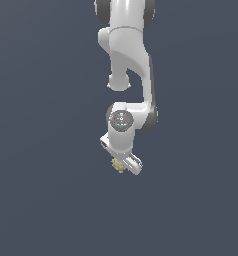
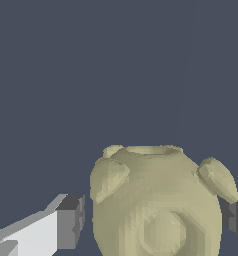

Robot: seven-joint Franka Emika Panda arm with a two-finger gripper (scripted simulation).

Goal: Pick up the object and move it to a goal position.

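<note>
We see the white arm (image 1: 126,55) hanging down from the top of the exterior view, its wrist bent, the gripper (image 1: 125,164) low. In the wrist view its dark fingertips (image 2: 71,222) stand apart, possibly pressing what sits between them

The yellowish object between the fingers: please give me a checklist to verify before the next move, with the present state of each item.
1. Object lies between the two fingers of the hand: ok, the wrist view shows one finger on each side.
2. Both pads touch the object: cannot tell; a narrow gap shows beside one finger, and the other is partly hidden.
3. Object centred in the hand: roughly ok.
4. Object lifted off the surface: cannot tell, the plain background shows no shadow.
5. Goal position visible: not ok, no marker appears in either view.
6. Path free of obstacles: ok, nothing else is seen.
</note>
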